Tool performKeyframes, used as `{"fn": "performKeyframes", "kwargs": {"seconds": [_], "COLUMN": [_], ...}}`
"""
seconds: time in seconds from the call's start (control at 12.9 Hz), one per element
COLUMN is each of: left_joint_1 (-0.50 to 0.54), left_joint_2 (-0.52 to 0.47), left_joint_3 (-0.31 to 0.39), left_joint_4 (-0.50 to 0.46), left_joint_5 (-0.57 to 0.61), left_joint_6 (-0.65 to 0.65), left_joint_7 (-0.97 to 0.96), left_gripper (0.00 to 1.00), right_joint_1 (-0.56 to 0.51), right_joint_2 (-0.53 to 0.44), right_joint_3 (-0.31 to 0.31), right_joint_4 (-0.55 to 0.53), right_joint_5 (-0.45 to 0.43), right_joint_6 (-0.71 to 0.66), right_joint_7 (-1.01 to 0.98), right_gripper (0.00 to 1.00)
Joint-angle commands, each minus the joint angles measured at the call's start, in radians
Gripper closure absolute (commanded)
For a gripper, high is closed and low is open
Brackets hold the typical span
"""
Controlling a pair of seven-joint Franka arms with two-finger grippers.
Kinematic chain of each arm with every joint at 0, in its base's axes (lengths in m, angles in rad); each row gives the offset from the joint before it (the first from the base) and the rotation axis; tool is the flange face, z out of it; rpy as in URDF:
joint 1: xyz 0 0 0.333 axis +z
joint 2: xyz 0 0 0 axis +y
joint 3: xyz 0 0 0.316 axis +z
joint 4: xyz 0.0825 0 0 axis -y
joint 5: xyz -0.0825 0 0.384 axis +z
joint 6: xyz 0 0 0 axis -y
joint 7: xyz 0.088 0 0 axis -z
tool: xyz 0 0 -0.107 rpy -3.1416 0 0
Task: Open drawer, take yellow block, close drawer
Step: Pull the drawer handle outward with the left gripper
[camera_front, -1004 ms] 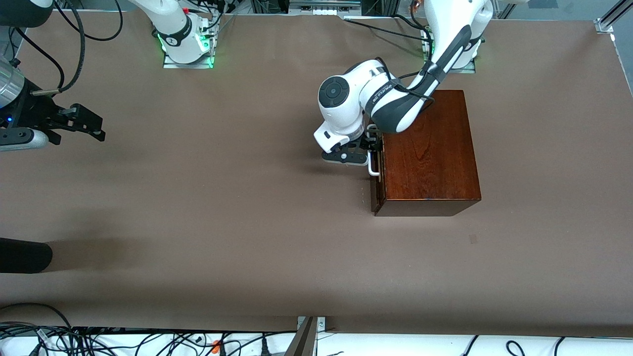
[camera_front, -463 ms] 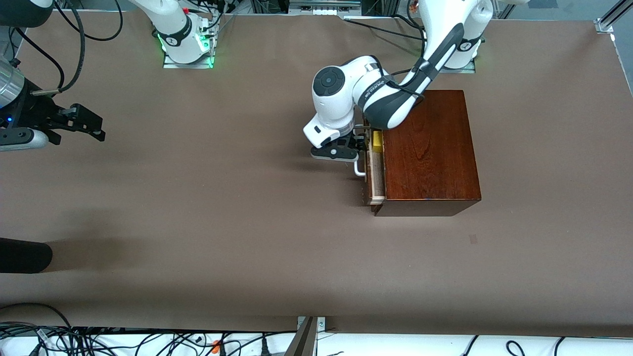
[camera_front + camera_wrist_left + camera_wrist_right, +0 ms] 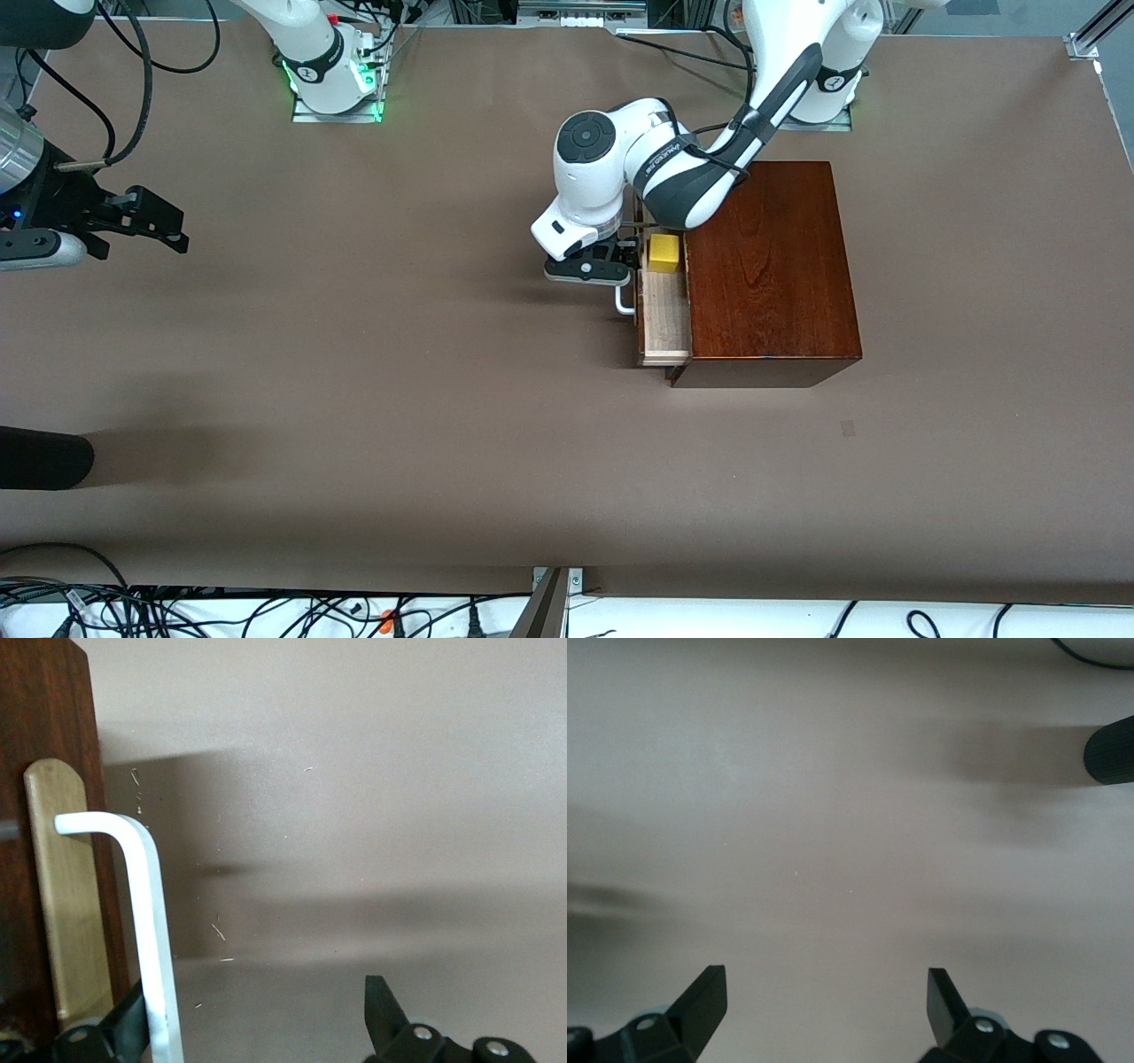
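The drawer (image 3: pixel 664 323) of the dark reddish-brown wooden box (image 3: pixel 771 266) is pulled partly out toward the right arm's end of the table, showing its pale interior. The yellow block (image 3: pixel 664 252) sits in the drawer at the end farther from the front camera. My left gripper (image 3: pixel 631 258) is at the white handle (image 3: pixel 623 304). In the left wrist view my left gripper (image 3: pixel 257 992) is open, with the handle bar (image 3: pixel 151 930) against one finger, in front of the drawer's dark front (image 3: pixel 53 726). My right gripper (image 3: pixel 173 226) waits, open and empty (image 3: pixel 824 979), over bare table at the right arm's end.
A dark rounded object (image 3: pixel 44 456) lies at the table's edge at the right arm's end, nearer the front camera; it also shows in the right wrist view (image 3: pixel 1109 749). Cables run along the nearest edge (image 3: pixel 266 611). Brown tabletop (image 3: pixel 399 372) spreads between the box and my right gripper.
The drawer has slid out of the box toward the right arm's end, uncovering the yellow block. My left gripper moved with the handle. The right arm has not moved.
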Motion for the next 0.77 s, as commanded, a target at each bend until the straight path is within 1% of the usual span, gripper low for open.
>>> {"fn": "performKeyframes", "kwargs": {"seconds": [0.0, 0.39, 0.62, 0.69], "left_joint_1": [-0.020, -0.020, -0.015, -0.014], "left_joint_2": [0.020, 0.007, -0.011, -0.031], "left_joint_3": [-0.003, -0.001, -0.004, -0.004], "left_joint_4": [0.047, 0.050, 0.075, 0.090], "left_joint_5": [-0.047, -0.035, -0.028, -0.028], "left_joint_6": [0.014, -0.003, -0.081, -0.115], "left_joint_7": [-0.006, 0.008, 0.011, 0.014], "left_gripper": [0.00, 0.00, 0.00, 0.00], "right_joint_1": [-0.009, -0.009, -0.009, -0.009], "right_joint_2": [0.005, 0.005, 0.005, 0.005], "right_joint_3": [0.003, 0.003, 0.003, 0.003], "right_joint_4": [0.016, 0.016, 0.016, 0.016], "right_joint_5": [0.018, 0.018, 0.018, 0.018], "right_joint_6": [-0.004, -0.004, -0.004, -0.004], "right_joint_7": [-0.002, -0.002, -0.002, -0.002], "right_gripper": [0.00, 0.00, 0.00, 0.00]}}
